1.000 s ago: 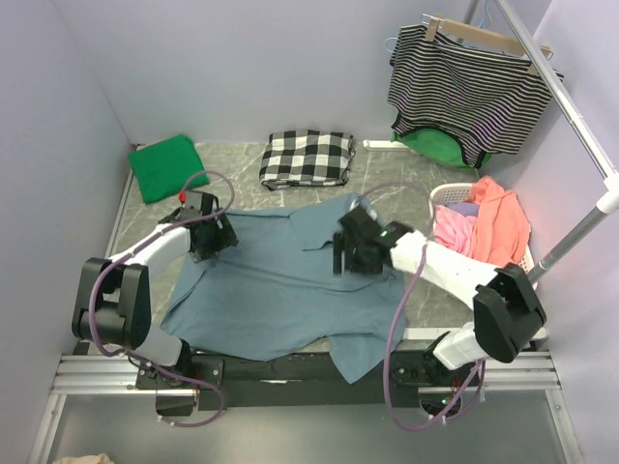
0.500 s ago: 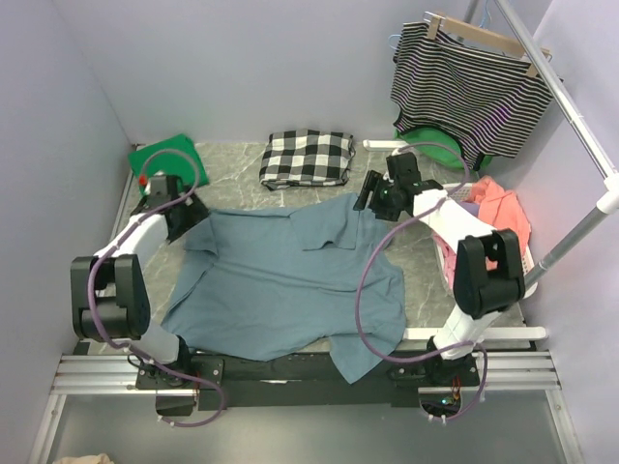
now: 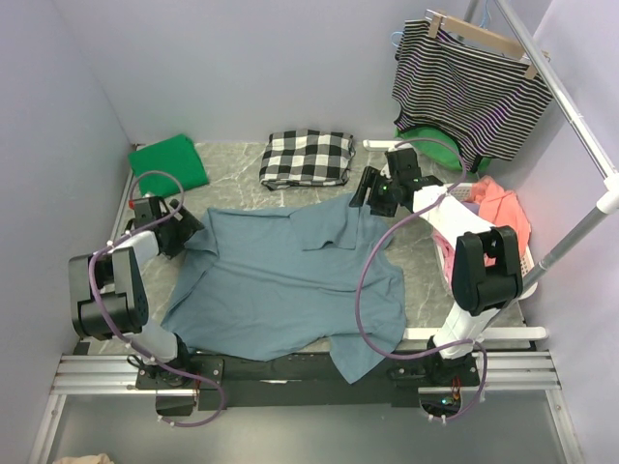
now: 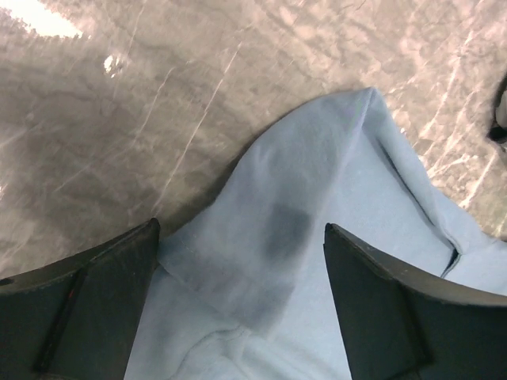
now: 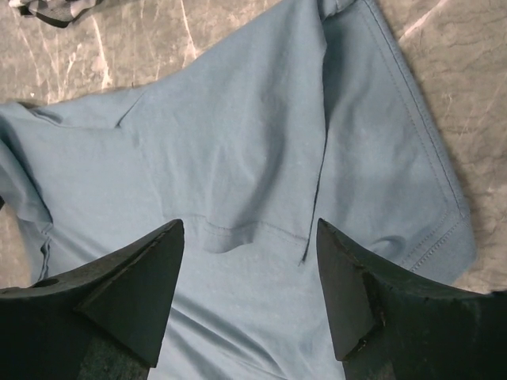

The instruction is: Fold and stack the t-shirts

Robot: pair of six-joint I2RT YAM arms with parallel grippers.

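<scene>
The slate-blue t-shirt lies spread flat mid-table, its near sleeve draped over the front edge. The green t-shirt sits folded in the far-left corner. Bare marble separates the shirt from the checked cloth and the basket. The left gripper hangs low over the far corner of the shirt's bottom hem, jaws wide, gripping nothing. The right gripper reaches to the right sleeve, jaws apart and empty.
</scene>
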